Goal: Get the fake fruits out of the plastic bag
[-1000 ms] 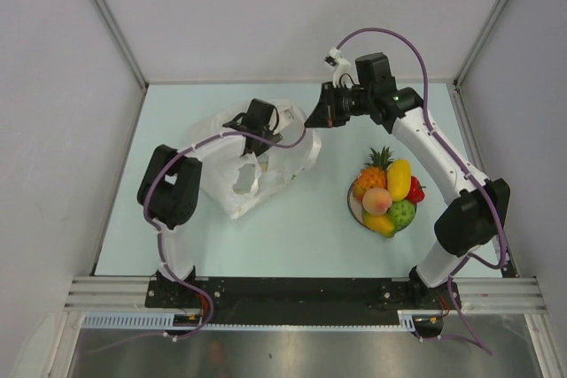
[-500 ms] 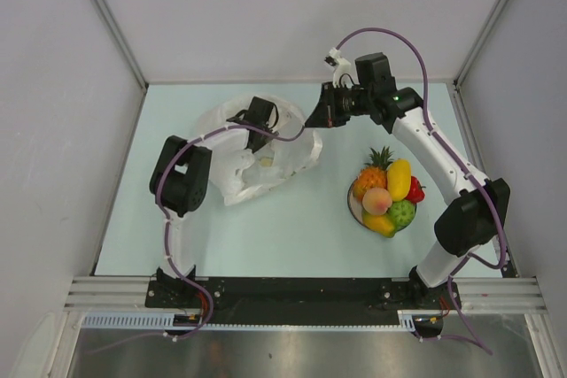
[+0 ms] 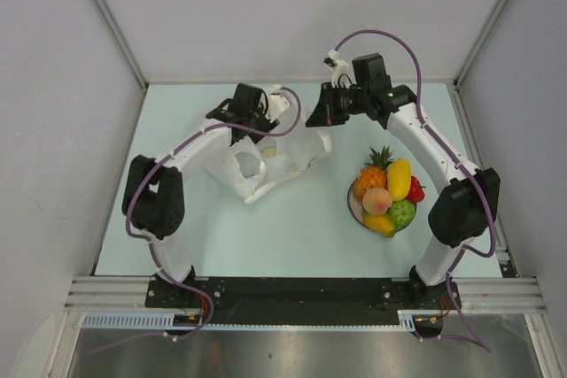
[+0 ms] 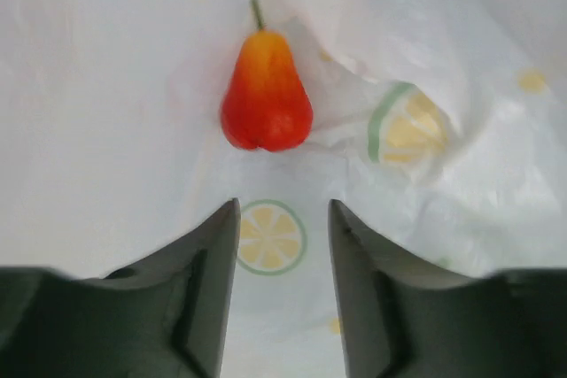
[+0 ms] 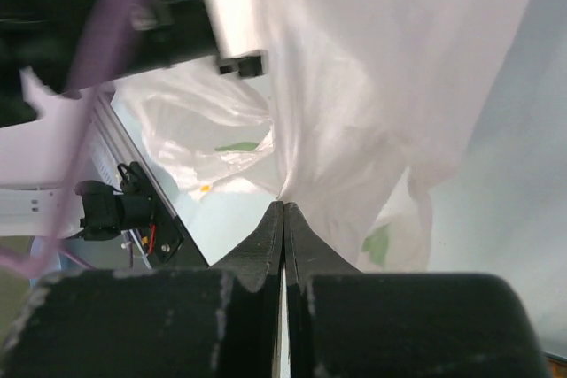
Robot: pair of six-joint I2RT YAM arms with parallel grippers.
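Your right hand [image 3: 321, 112] is pinched shut on a fold of the bag [image 3: 276, 161]. It holds that edge up off the counter [image 3: 292, 236], and the right wrist view shows the thin film running straight into the closed tips. I judge this grip is there to hold the mouth open and tent the film, so the other arm can get in.

Your left hand [image 3: 255, 114] is down inside that opening. In its own camera the fingers [image 4: 217, 245] stand moderately apart with nothing between them but printed film, so it holds nothing yet.

One red-and-orange fruit [image 4: 266, 95] is left in the bag, lying on the film just beyond the left fingertips and not touching them. The other fruits [image 3: 386, 190] are heaped on the plate [image 3: 353, 208], well away to the right, so I'd say this is the last one to fetch.

It is pear-shaped. Its long axis runs almost straight away from the left hand, with the thin stem at the far end and the broad red base towards you. That suits you, because the fingers close across that axis and would meet the fruit on its narrower width. It is centred a little left of the gap, so nudge that way as you advance. A loose fold hangs close on the right and could get caught in the grip.
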